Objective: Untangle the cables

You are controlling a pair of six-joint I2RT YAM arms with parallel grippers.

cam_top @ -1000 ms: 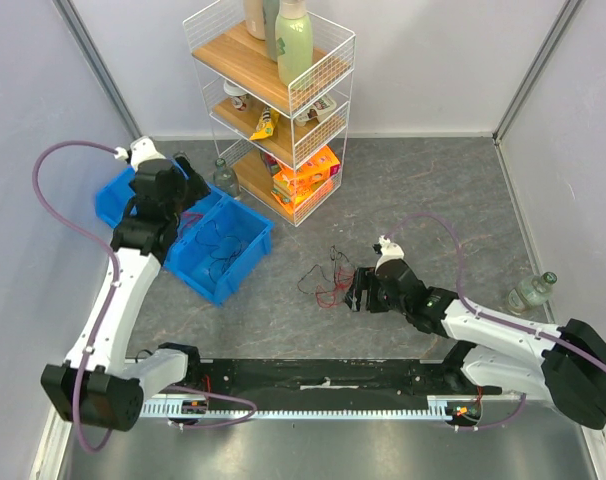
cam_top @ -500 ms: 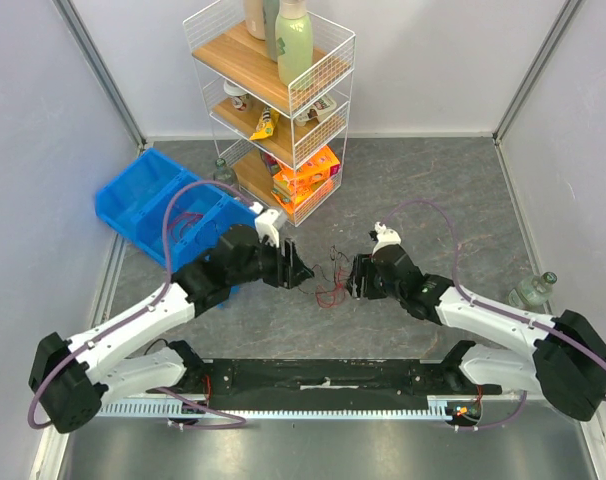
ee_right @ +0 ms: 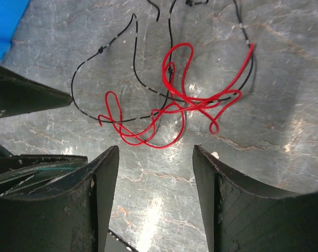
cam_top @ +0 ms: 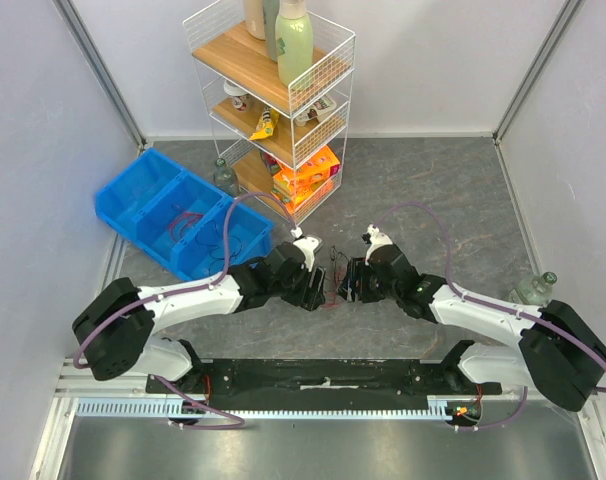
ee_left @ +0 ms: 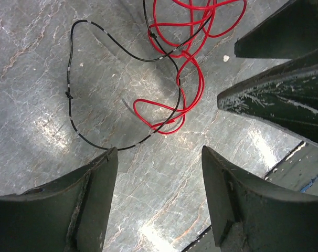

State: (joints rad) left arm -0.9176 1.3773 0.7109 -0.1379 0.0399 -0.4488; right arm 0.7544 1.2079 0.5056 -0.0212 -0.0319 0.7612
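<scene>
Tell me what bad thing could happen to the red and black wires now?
The left end effector and right end effector hang open, facing each other closely across the cables; they could bump. The red wire crosses the black wire several times, so one pinch might catch both and pull the tangle tighter. The wires lie flat on the table, so fingers could scrape it and miss.
</scene>
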